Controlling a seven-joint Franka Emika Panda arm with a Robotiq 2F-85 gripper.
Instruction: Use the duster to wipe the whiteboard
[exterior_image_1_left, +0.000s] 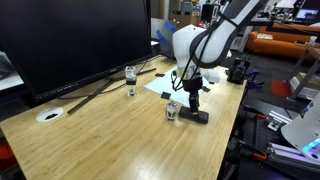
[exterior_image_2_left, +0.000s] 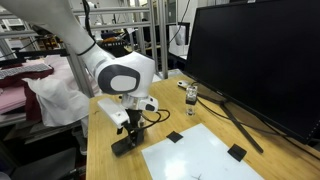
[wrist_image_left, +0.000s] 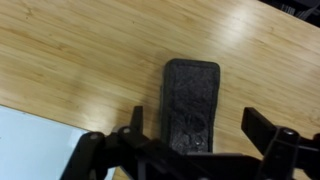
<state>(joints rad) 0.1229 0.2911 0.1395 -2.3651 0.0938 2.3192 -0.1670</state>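
While the duster lies flat on the table beside the whiteboard, the fingers hang wide open, one either side of it.

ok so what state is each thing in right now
duster: flat on the table, ungripped
gripper: open, one finger on either side of the duster
whiteboard: flat on the table, duster beside it, not on it
glass jar: upright
screen: dark

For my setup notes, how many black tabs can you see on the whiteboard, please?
3: one tab toward the duster, one tab nearer the monitor, one tab on the opposite edge; others may be hidden.
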